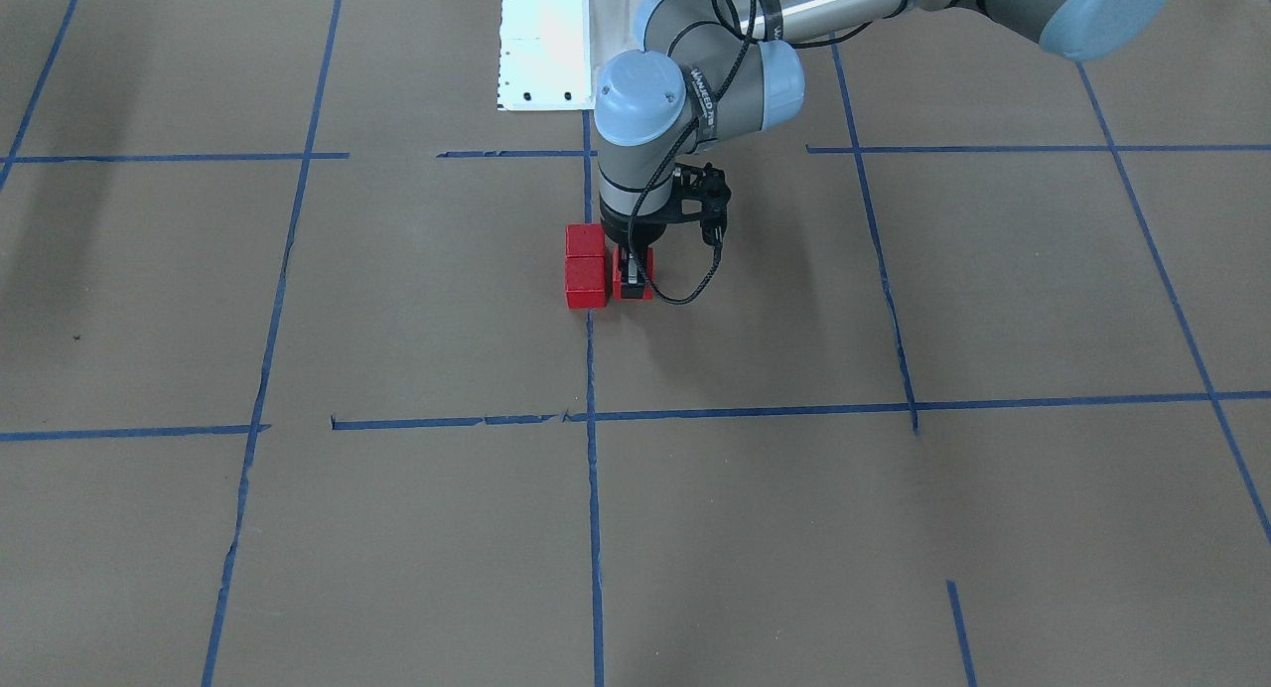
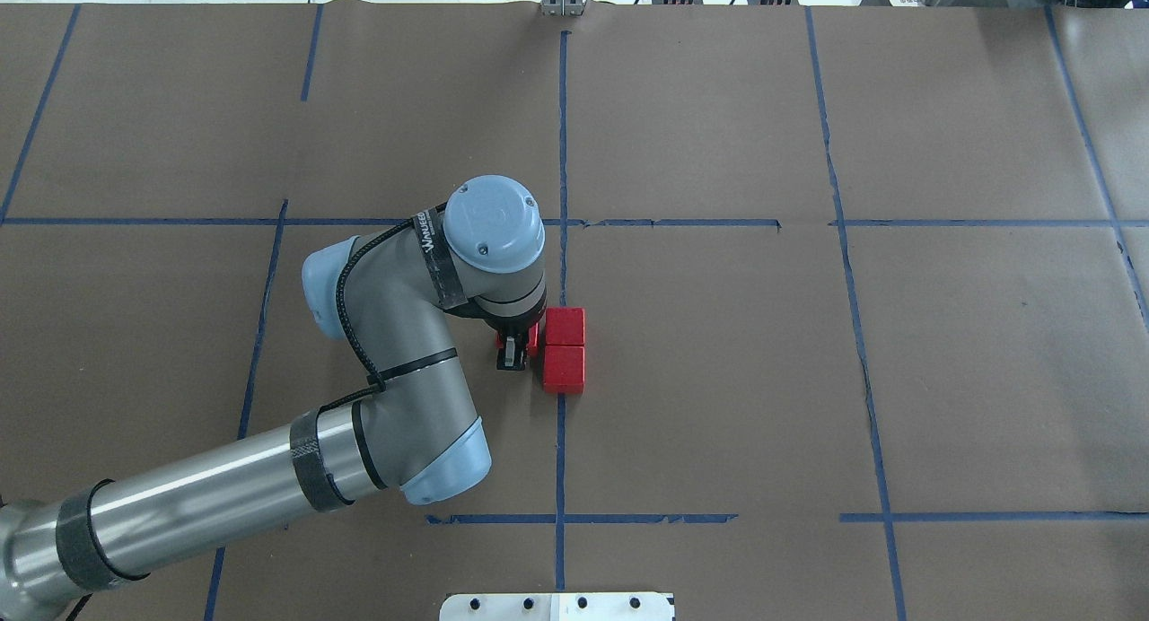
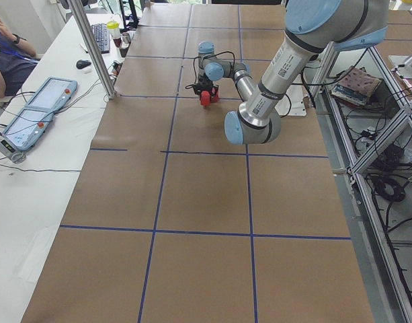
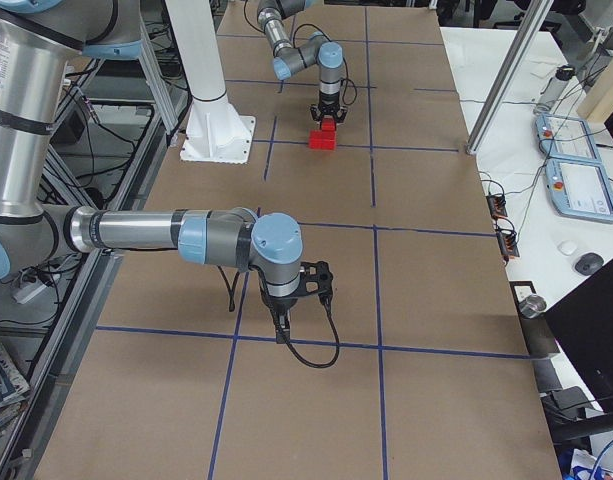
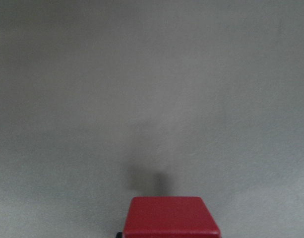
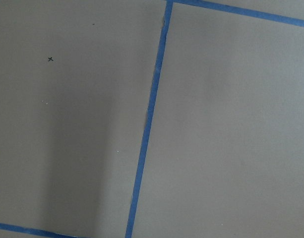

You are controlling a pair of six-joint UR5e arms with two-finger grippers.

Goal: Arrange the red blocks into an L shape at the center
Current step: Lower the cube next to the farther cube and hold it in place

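Left fingers (image 1: 630,268) clamp one red block (image 1: 645,270) beside two others (image 1: 586,282).

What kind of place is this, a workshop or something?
Most likely a robotics research lab. A left arm, busy with red blocks, and a right arm reach over a table papered brown with a blue tape grid; the desk alongside holds control tablets and a keyboard.

red block (image 5: 167,216) low centre, brown paper (image 5: 142,74)

Two red blocks (image 1: 585,282) lie together at the center (image 1: 695,354).
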